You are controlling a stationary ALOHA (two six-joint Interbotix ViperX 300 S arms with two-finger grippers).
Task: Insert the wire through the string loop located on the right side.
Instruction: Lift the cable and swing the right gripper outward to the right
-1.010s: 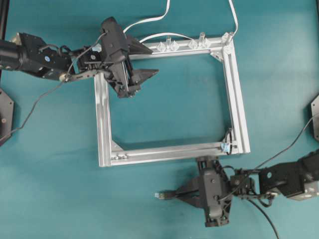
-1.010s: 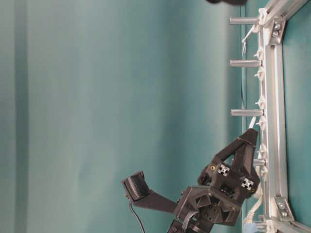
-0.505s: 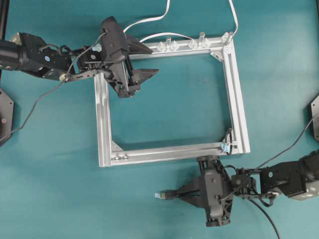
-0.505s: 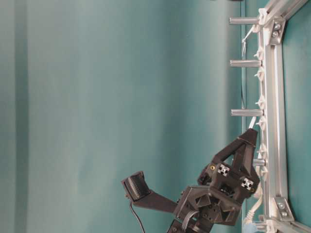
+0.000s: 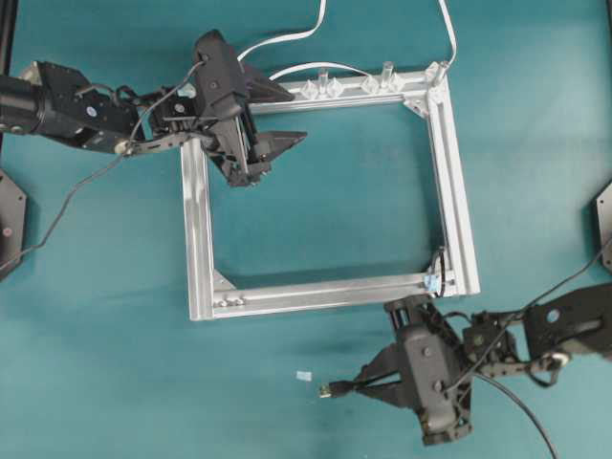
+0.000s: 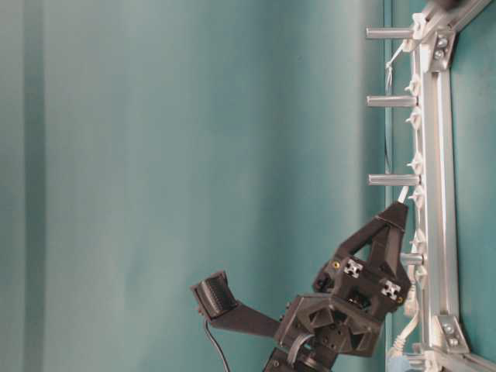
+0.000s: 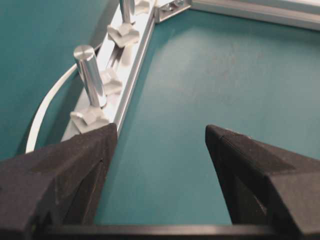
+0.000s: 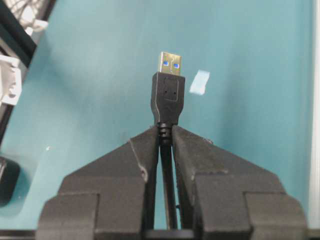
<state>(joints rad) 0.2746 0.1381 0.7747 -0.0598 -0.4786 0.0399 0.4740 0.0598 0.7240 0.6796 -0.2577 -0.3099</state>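
Observation:
The wire's black plug, with its metallic tip, sticks out to the left of my right gripper, which is shut on the wire just behind it. This is below the aluminium frame's lower bar. In the right wrist view the plug stands upright beyond the gripper, above the teal table. The string loop with its pale-blue tag hangs at the frame's lower right inner corner, up and right of the plug. My left gripper is open and holds nothing at the frame's upper left corner, also seen from its wrist.
A small pale-blue scrap lies on the table just left of the plug and shows again in the right wrist view. Metal posts and clear clips line the frame's top bar. White flat cables run off behind it.
My right gripper has shifted right and toward the table's near edge, carrying the plug off the pale-blue scrap it was over. The left gripper has barely moved.

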